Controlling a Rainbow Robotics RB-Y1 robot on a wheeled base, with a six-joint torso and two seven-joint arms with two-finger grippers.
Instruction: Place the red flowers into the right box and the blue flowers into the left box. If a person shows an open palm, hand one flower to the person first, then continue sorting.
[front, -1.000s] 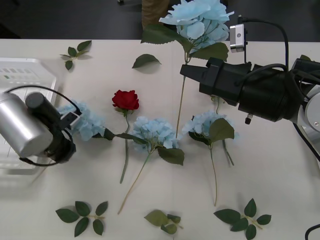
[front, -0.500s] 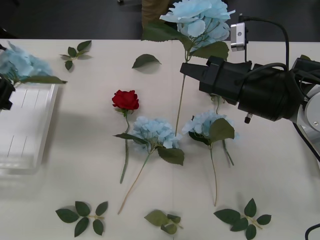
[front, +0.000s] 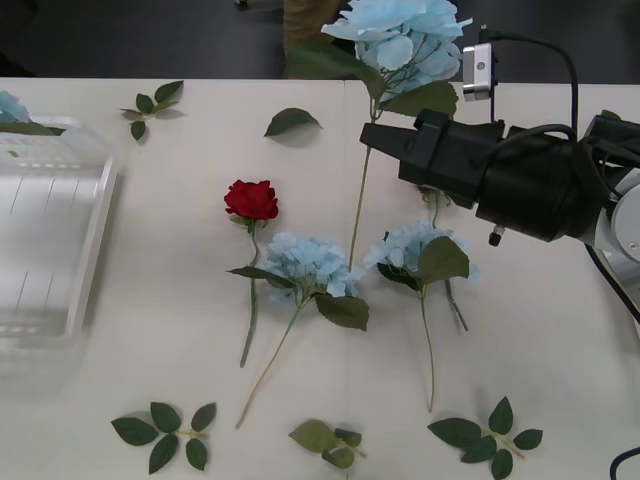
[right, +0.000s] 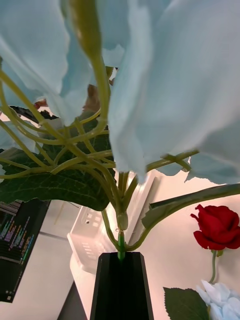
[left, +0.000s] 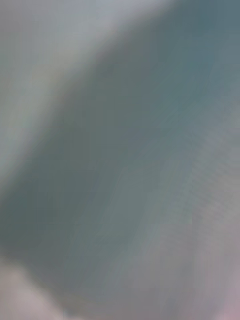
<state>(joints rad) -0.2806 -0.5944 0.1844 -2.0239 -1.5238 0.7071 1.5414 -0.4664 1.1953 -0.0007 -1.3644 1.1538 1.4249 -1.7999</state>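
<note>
My right gripper (front: 372, 140) hangs over the table's far middle, its black fingers (right: 120, 280) shut on the stem of a raised blue flower (front: 400, 40) (right: 165, 90). One red flower (front: 251, 200) (right: 217, 227) lies on the table, with two more blue flowers (front: 312, 265) (front: 415, 250) beside it. Another blue flower (front: 10, 108) pokes in at the left edge, over the far corner of the left box (front: 95, 250) (right: 90, 230). A blurred pale blue mass (left: 120, 160) fills the left wrist view. The right box shows as a pale rim (front: 628, 250) behind my right arm. An open palm is out of view.
Loose green leaf sprigs lie at the far left (front: 150, 100), the far middle (front: 290, 120) and along the near edge (front: 165, 430) (front: 330, 440) (front: 490, 430). A person's khaki trousers (front: 305, 12) stand beyond the far edge.
My left arm lifted a blue flower from beside the rose and carried it left past the frame's edge; only its petals and a leaf still show. My right arm has barely moved.
</note>
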